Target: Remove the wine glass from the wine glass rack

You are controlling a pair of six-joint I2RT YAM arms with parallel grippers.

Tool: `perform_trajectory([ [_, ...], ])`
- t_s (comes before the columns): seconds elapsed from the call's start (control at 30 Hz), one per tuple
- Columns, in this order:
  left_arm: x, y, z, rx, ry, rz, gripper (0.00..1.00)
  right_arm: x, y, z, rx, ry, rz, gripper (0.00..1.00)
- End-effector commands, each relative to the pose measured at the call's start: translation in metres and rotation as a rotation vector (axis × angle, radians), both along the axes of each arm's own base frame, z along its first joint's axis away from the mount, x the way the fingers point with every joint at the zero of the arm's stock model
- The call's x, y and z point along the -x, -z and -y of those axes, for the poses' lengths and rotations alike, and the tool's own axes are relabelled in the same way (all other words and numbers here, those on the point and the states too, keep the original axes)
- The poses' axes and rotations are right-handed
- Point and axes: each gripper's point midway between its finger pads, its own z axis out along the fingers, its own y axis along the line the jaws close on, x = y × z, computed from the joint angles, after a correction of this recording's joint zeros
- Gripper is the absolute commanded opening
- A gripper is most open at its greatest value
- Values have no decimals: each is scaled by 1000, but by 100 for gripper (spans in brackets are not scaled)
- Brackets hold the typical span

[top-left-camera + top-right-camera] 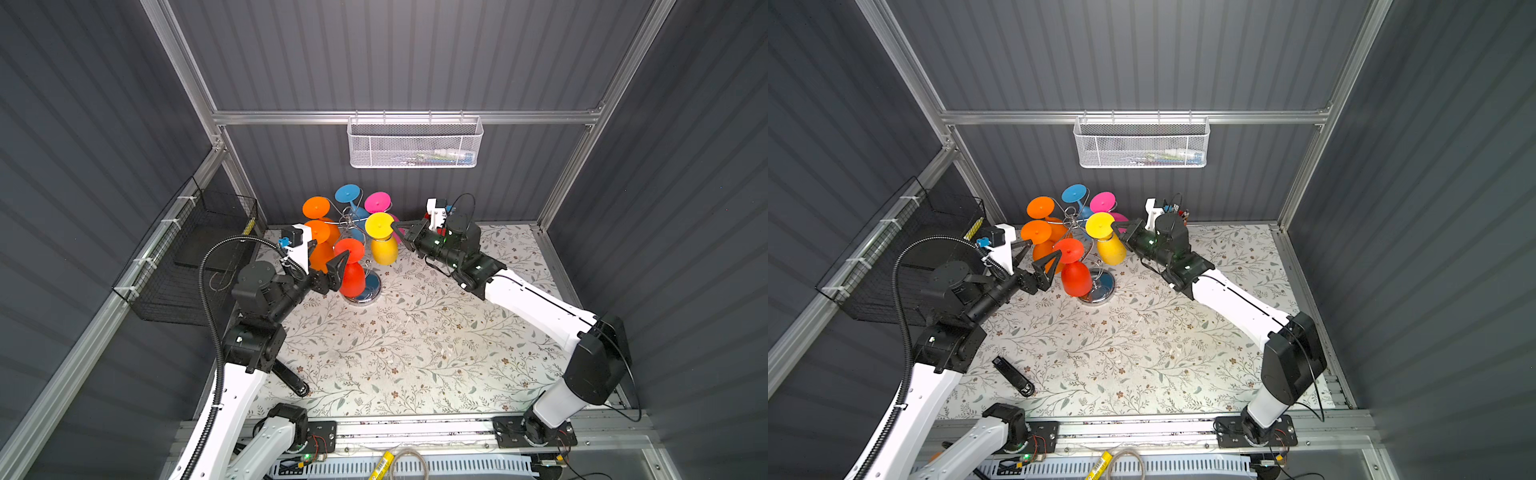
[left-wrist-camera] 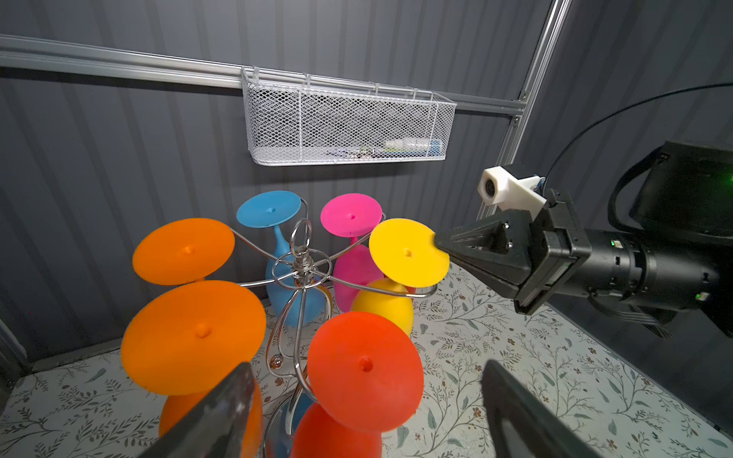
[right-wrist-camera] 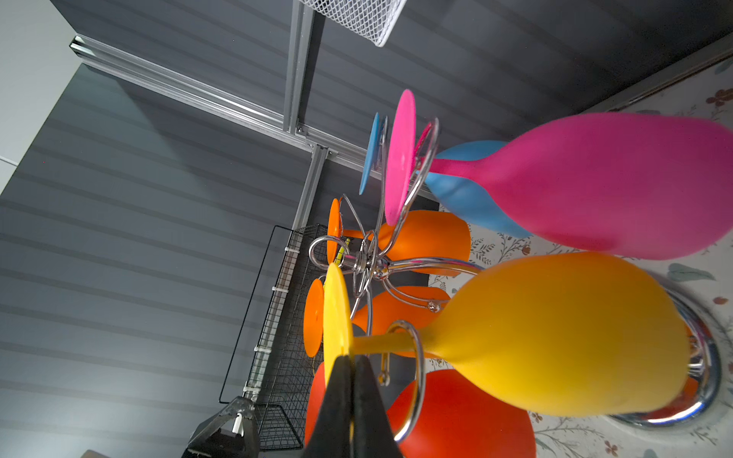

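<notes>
Wine glass rack (image 2: pixel 301 263): chrome wire, twisted stem, curled arms on top, round mirror base; stands upright.
Yellow wine glass (image 2: pixel 406 251): opaque, hangs bowl-down on the rack's right side in both top views, stem through an arm's loop, flat foot above it.

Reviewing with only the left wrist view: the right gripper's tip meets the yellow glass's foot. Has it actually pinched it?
Observer: Yes; the right wrist view shows the right gripper shut on the yellow wine glass, at its foot's rim.
Operator: Is the glass free of the rack?
Observer: No; there its stem passes through a loop of the wine glass rack.
Operator: Anything on the table behind my camera?
Observer: In both top views, a black oblong object lies on the table, on the left.
</notes>
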Motion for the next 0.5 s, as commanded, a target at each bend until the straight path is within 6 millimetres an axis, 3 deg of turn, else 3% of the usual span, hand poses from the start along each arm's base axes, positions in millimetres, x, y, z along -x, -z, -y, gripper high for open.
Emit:
perform_trajectory([
  [0.0, 3, 3, 3, -10, 19, 5, 90, 16, -12, -8, -6, -40, 35, 2],
  [0.27, 3, 3, 4, -10, 20, 4, 90, 17, -11, -28, 3, -74, 25, 2],
  [0.47, 5, 2, 4, -10, 21, 9, 90, 22, -9, -24, 13, -64, 30, 0],
])
